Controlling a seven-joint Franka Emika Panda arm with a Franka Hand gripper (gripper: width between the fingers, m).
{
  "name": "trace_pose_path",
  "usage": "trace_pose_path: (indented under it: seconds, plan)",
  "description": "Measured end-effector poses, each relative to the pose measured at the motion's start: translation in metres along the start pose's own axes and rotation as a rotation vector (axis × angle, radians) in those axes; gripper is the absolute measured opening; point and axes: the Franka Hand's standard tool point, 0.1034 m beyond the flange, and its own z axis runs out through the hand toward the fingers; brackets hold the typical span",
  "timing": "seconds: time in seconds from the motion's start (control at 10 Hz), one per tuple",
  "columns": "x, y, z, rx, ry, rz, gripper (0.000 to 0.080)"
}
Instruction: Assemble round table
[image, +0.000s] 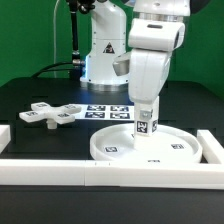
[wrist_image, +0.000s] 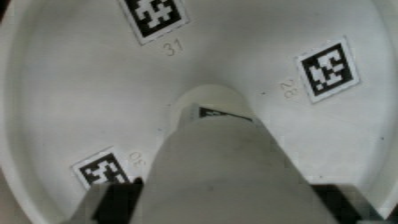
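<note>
The large rimmed round disc (image: 160, 150) lies flat near the table's front, toward the exterior view's right. The short thick cylinder leg (image: 146, 125) stands upright with its lower end at the disc's middle. My gripper (image: 146, 108) is shut on the leg's upper part from above. In the wrist view the leg (wrist_image: 222, 150) runs down to the disc (wrist_image: 98, 90), with a dark finger (wrist_image: 118, 200) pressed on each side of it and my gripper (wrist_image: 228, 205) round it. I cannot tell whether the leg is seated. The cross-shaped foot piece (image: 52, 114) lies flat at the exterior view's left, apart from the gripper.
Long white border bars run along the front (image: 100, 170) and at the right (image: 212, 148) and left (image: 5, 135). The marker board (image: 108, 110) lies flat behind the disc. The arm's white base (image: 105, 50) stands at the back.
</note>
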Motion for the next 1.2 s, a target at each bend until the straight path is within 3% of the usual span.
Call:
trace_pose_path:
  seconds: [0.3, 0.8, 1.2]
  plan:
    - [-0.0008, 0.0005, 0.0003, 0.002, 0.007, 0.215, 0.0409]
    - [-0.0008, -0.0015, 0.0016, 0.055, 0.051, 0.852, 0.0409]
    - [0.0011, 0.0000, 0.0012, 0.055, 0.064, 1.093, 0.0409]
